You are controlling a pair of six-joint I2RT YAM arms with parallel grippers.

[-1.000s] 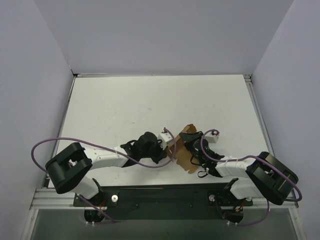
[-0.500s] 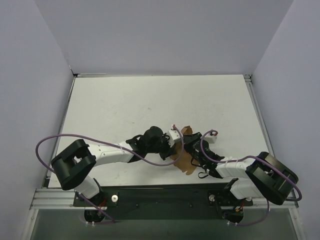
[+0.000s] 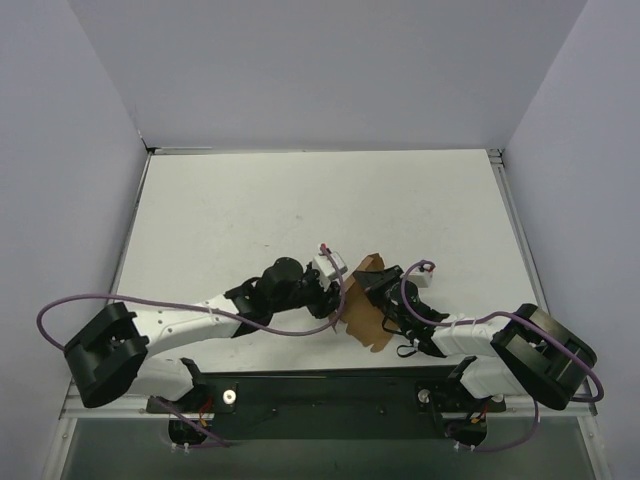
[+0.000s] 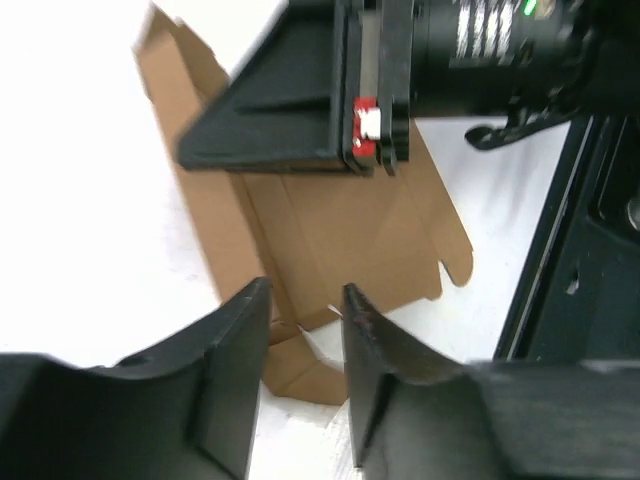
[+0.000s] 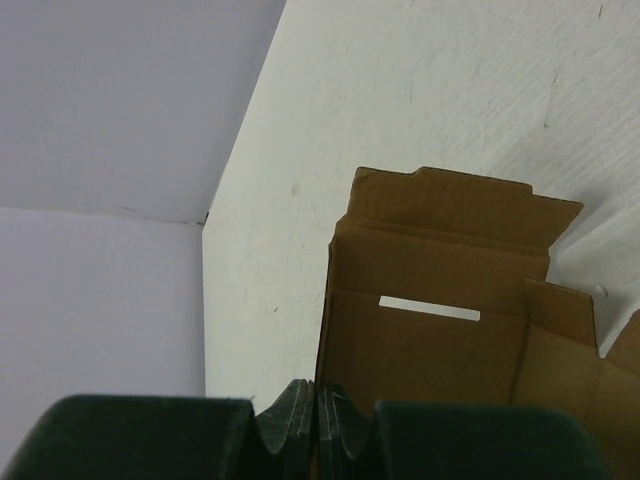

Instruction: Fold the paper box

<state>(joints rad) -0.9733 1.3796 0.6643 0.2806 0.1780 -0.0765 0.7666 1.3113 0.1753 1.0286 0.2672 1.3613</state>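
The paper box (image 3: 364, 318) is a brown cardboard cut-out with creases and flaps, partly raised off the white table (image 3: 300, 200) near its front edge. My right gripper (image 3: 380, 287) is shut on the box's left edge, as the right wrist view (image 5: 320, 397) shows; the box (image 5: 450, 300) rises ahead of it with a white slot. My left gripper (image 3: 337, 292) is open with a narrow gap, just left of the box. In the left wrist view its fingertips (image 4: 305, 292) hover over a low corner flap of the box (image 4: 340, 230), holding nothing. The right gripper (image 4: 380, 150) shows there clamped on the sheet.
The black mounting rail (image 3: 320, 390) runs along the table's near edge, close in front of the box; it shows at the right of the left wrist view (image 4: 590, 250). Grey walls (image 3: 320, 70) enclose the table. Purple cables loop beside both arms.
My left arm has drawn back to the left, off the box, after reaching over it half a second ago. The right gripper and the box have stayed put.
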